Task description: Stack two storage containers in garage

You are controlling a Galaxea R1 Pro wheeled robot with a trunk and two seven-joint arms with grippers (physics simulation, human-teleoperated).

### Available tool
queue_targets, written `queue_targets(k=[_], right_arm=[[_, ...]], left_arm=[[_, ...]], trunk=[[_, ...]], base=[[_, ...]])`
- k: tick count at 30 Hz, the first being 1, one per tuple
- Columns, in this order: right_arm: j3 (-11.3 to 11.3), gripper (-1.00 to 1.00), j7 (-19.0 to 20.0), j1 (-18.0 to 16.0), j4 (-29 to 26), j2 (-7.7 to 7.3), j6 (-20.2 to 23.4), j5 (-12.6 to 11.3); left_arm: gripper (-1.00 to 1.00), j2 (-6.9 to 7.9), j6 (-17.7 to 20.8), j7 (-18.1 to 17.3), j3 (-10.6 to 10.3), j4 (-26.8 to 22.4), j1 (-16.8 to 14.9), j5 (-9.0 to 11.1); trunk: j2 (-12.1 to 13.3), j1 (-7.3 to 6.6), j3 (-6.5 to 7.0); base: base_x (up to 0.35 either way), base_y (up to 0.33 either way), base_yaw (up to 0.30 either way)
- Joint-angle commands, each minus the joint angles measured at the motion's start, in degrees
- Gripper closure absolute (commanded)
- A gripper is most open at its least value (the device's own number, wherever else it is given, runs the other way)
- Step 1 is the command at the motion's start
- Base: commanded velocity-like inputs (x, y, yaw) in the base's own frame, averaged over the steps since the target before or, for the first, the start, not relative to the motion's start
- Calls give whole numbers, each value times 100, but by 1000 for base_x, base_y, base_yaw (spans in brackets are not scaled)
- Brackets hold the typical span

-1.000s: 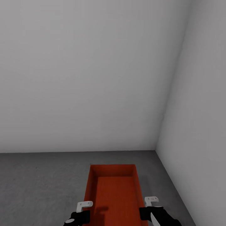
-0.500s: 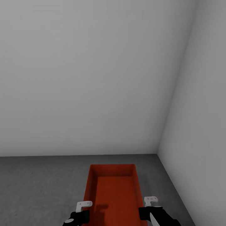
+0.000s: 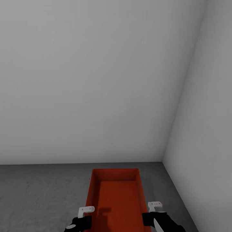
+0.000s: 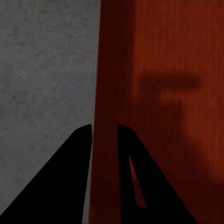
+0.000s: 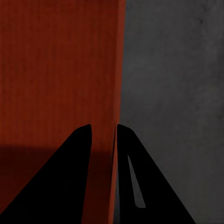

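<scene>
Orange-red and finely ribbed, 1 storage container [image 3: 117,196] hangs between the 2 claws: the left gripper [image 4: 103,133] pinches its left long wall and the right gripper [image 5: 103,132] its right long wall, 1 finger inside and 1 outside each. Beneath them lies the dark grey concrete floor [image 3: 42,190]. Beyond the container's far end, pale grey walls [image 3: 96,80] meet in a corner, ahead and right of the right claw.

— What colour is the storage container [image 3: 117,196]?
— Orange-red, finely ribbed, with a dark shadow inside.
— And the floor [image 3: 42,193]?
— Mottled dark grey. The walls [image 3: 96,80] are plain pale grey; the fingers [image 4: 70,182] are black.
</scene>
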Motion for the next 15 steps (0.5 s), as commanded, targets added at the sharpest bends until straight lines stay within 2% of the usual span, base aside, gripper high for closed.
queue_targets(k=[1, 15], right_arm=[[181, 100, 195, 3, -3, -56, 36, -18], [178, 100, 201, 3, -2, -58, 35, -18]], left_arm=[[100, 130, -20, -266, -37, 3, -9, -36], [100, 130, -14, -260, -37, 4, -9, -36]], trunk=[[-3, 1, -5], [-3, 1, -5]], base=[[81, -65, 0], [16, -13, 0]])
